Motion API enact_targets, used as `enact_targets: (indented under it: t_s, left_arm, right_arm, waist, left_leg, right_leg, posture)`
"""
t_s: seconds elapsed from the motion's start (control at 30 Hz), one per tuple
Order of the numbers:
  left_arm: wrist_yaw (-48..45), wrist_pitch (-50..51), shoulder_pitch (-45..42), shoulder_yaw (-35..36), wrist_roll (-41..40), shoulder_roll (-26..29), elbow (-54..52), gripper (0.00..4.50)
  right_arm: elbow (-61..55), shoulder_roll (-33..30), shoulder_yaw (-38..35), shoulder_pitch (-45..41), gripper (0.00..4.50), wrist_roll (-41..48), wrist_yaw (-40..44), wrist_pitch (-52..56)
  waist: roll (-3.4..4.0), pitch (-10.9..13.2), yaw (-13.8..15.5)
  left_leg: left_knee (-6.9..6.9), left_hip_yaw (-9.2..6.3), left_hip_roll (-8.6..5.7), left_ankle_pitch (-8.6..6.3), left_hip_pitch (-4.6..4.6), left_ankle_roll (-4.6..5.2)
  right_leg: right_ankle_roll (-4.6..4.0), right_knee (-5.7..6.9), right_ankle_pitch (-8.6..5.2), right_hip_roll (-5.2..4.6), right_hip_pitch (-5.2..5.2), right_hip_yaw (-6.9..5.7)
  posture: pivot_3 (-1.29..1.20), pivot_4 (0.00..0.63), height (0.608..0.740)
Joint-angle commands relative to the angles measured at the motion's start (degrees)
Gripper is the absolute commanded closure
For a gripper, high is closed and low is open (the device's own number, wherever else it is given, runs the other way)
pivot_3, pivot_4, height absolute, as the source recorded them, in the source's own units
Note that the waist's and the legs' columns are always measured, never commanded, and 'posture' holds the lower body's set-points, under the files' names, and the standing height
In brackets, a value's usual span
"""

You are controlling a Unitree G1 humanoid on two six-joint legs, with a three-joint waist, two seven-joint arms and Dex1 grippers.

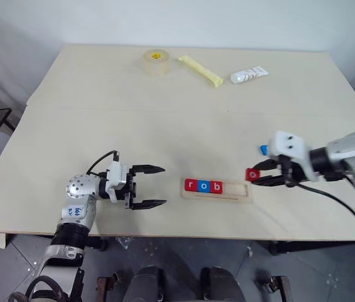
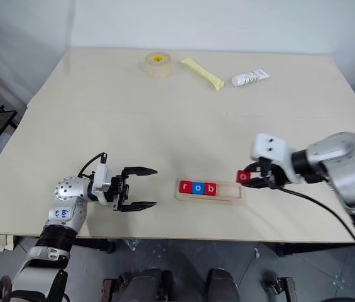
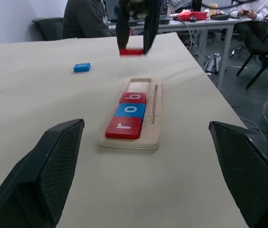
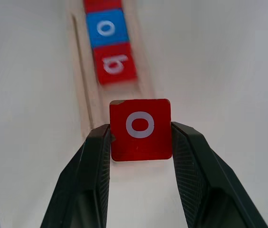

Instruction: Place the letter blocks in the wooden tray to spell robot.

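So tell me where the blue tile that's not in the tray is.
In the left eye view the loose blue tile lies on the table on the robot's right, just beyond the right gripper and past the wooden tray.

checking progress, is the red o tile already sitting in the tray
No, the red o tile is pinched between the right gripper's fingers, above the wooden tray's empty end.

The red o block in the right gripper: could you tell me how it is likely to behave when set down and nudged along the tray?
The red o block looks flat and rigid, so it should slide, not roll. It seems light: the right gripper holds it by two edges alone. Its smooth faces may slip, and the wooden tray slot is snug, so a tilted block might catch.
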Motion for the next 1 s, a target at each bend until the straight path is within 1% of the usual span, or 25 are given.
enact_targets:
  t_s: [0.03, 0.4, 0.8, 0.87, 0.97, 1.0]
  left_arm:
    - [0.0, -0.6, 0.7, 0.2, -0.5, 0.0, -1.9, 0.00]
    - [1.6, -0.1, 4.1, 0.7, -0.8, 0.5, -5.4, 0.00]
    - [2.9, 0.2, 4.9, 0.6, -0.8, 0.5, -6.9, 0.00]
    - [3.0, 0.1, 4.9, 0.6, -0.7, 0.5, -6.8, 0.00]
    - [3.1, 0.1, 4.7, 0.6, -0.7, 0.4, -6.5, 0.00]
    - [3.1, 0.1, 4.6, 0.6, -0.7, 0.4, -6.4, 0.00]
  right_arm:
    - [-1.1, 0.3, 2.1, -2.5, 3.05, -1.8, -0.7, 0.8]
    - [1.1, 2.9, 7.8, -5.1, 3.05, -4.5, -0.8, 0.2]
    - [2.4, 4.4, 9.1, -5.8, 3.05, -5.9, -0.3, -0.8]
    - [2.0, 4.6, 9.4, -5.7, 2.30, -6.0, -0.1, -0.7]
    - [2.0, 5.0, 9.3, -5.7, 1.38, -6.4, -0.6, -0.6]
    - [1.8, 4.9, 9.2, -5.7, 0.98, -6.3, -0.6, -0.4]
  waist:
    - [0.00, 0.0, 0.0]
    - [0.00, 0.0, -0.2]
    - [0.00, 0.0, -0.2]
    - [0.00, 0.0, -0.2]
    - [0.00, 0.0, -0.2]
    - [0.00, 0.0, -0.2]
  left_leg:
    - [0.00, -0.01, 0.00, 0.00, -0.01, 0.00]
    - [-0.01, -0.04, 0.00, 0.00, 0.00, 0.00]
    - [-0.01, -0.04, -0.01, 0.00, 0.00, 0.00]
    - [-0.01, -0.04, -0.01, 0.00, 0.00, 0.00]
    - [-0.01, -0.04, -0.01, 0.00, 0.00, 0.00]
    - [-0.01, -0.04, -0.01, 0.00, 0.00, 0.00]
  right_leg:
    - [0.00, 0.01, 0.00, 0.00, 0.00, -0.01]
    - [0.00, 0.05, 0.00, 0.00, -0.02, -0.05]
    - [0.00, 0.05, 0.00, 0.00, -0.02, -0.06]
    - [0.00, 0.05, 0.00, 0.00, -0.02, -0.06]
    - [0.00, 0.05, 0.00, 0.00, -0.01, -0.07]
    - [0.00, 0.05, 0.00, 0.00, -0.01, -0.07]
  posture:
    - [0.00, 0.150, 0.740]
    - [0.00, 0.150, 0.740]
    - [0.00, 0.150, 0.740]
    - [0.00, 0.150, 0.740]
    - [0.00, 0.150, 0.740]
    - [0.00, 0.150, 0.740]
